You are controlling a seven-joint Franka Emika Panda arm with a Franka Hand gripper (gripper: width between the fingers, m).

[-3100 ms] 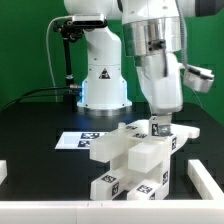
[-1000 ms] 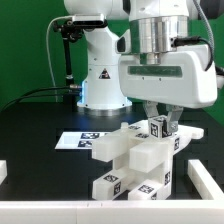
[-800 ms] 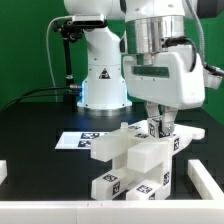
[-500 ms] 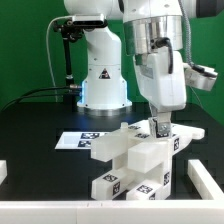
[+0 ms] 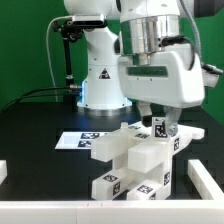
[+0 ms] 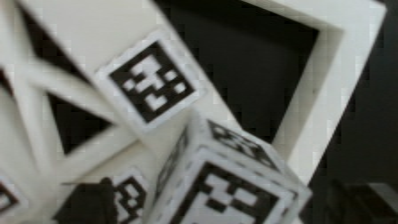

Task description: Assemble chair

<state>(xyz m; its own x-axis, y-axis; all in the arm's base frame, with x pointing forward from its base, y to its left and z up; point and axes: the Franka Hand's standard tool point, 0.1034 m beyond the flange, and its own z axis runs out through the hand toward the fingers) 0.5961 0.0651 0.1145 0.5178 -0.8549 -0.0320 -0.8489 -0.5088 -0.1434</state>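
Observation:
The chair (image 5: 135,156) is a stack of white blocky tagged parts at the front middle of the black table. My gripper (image 5: 160,129) hangs straight down over its upper right corner. Its fingers are open around a small white tagged block (image 5: 160,126) that stands upright on the assembly. In the wrist view this block (image 6: 231,182) fills the foreground with its tags very close. A white open frame part (image 6: 324,90) and a tagged slanted bar (image 6: 151,82) lie behind it. The fingertips show at the bottom left and right of the wrist view.
The marker board (image 5: 78,140) lies flat on the table behind and to the exterior view's left of the chair. The arm's white base (image 5: 103,82) stands at the back. White rails sit at the left edge (image 5: 3,172), the right (image 5: 205,180) and the front (image 5: 60,212).
My hand has twisted about its vertical axis, back and forth, and now shows its broad side again. The small block stays in the same place on the chair.

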